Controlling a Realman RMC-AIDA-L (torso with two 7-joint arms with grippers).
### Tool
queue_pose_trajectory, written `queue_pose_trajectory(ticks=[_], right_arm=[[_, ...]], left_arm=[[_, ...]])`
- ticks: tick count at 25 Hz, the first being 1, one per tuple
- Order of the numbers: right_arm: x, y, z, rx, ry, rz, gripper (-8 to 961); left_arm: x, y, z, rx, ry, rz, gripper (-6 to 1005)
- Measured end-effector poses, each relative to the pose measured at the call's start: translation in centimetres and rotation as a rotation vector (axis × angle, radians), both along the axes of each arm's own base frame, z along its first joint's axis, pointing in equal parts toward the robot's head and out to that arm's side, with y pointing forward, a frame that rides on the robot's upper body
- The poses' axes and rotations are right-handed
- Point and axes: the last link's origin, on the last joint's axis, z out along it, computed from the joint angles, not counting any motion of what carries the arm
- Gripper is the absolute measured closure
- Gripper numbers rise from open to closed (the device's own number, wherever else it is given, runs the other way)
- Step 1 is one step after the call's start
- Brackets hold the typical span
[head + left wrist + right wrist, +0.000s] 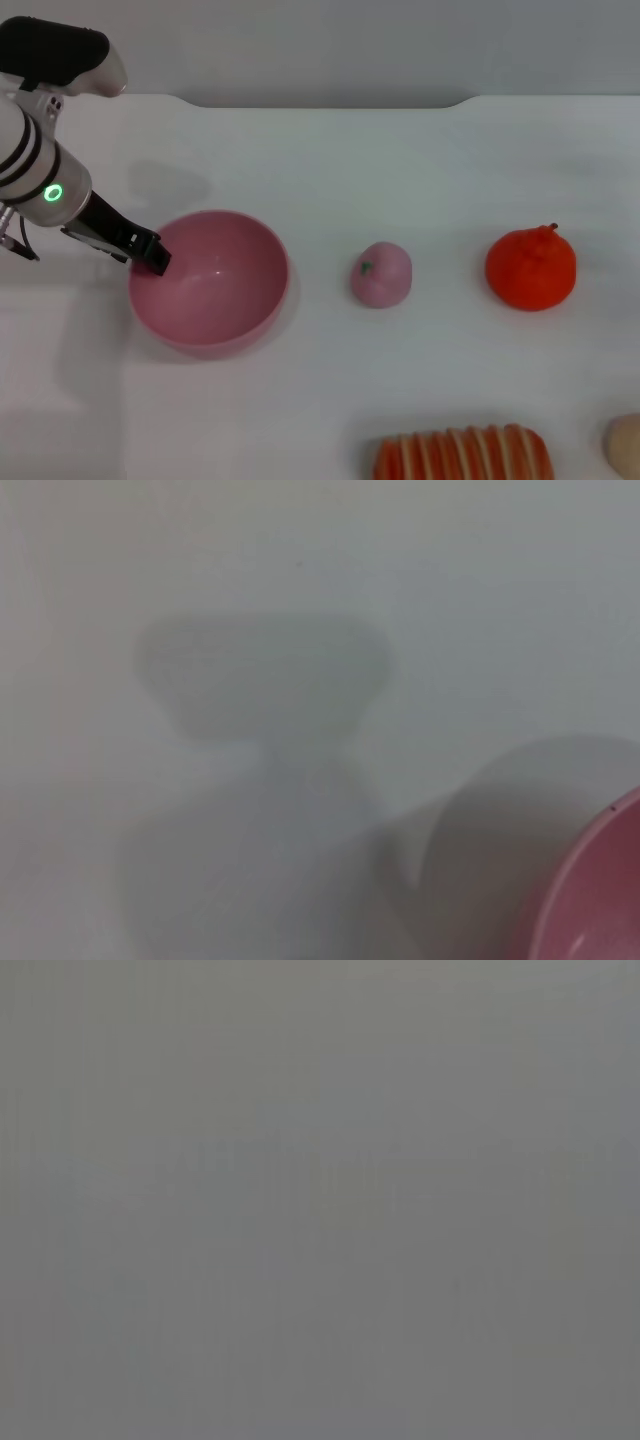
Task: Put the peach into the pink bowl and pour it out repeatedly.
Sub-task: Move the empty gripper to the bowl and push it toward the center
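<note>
The pink bowl [210, 282] stands upright and empty on the white table, left of centre. Its rim also shows at a corner of the left wrist view [600, 900]. The peach [381, 274], small, pale pink with a green stem mark, lies on the table to the right of the bowl, apart from it. My left gripper [152, 258] reaches in from the left, and its dark fingers are at the bowl's left rim. My right gripper is out of view; its wrist view shows only flat grey.
A larger orange-red fruit [531, 268] sits right of the peach. A striped orange-red object [463, 455] lies at the front edge, with a pale beige item [625, 445] at the front right corner. The table's far edge [320, 102] runs along the back.
</note>
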Motion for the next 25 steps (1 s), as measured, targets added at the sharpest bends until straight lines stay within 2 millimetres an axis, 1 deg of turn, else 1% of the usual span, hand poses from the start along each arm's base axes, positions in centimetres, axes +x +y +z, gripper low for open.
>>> queue_pose_trajectory(ticks=[4,7,12,18,22,25], right_arm=[[0.1,-0.1,0.0,0.001,0.002,-0.004,540],[0.1,-0.1,0.0,0.002,0.003,-0.005,540],[0.2,-0.1,0.0,0.003,0.004,-0.006,540],[0.2,0.1,0.0,-0.003,0.021,-0.014,540],[-0.3,0.6,0.4,-0.032,0.114,0.019,540],[-1.4,1.1,1.7,-0.148,0.201,0.117,540]], left_arm=[[0.0,0.1,0.1,0.005,0.003,-0.004,376],[0.0,0.1,0.1,0.005,0.004,-0.007,603],[0.0,0.1,0.1,0.006,0.004,-0.009,833],[0.0,0.2,0.1,0.01,0.002,-0.013,951],[0.1,0.4,0.1,0.018,-0.001,-0.021,951],[0.2,0.5,0.2,0.025,-0.002,-0.028,951]])
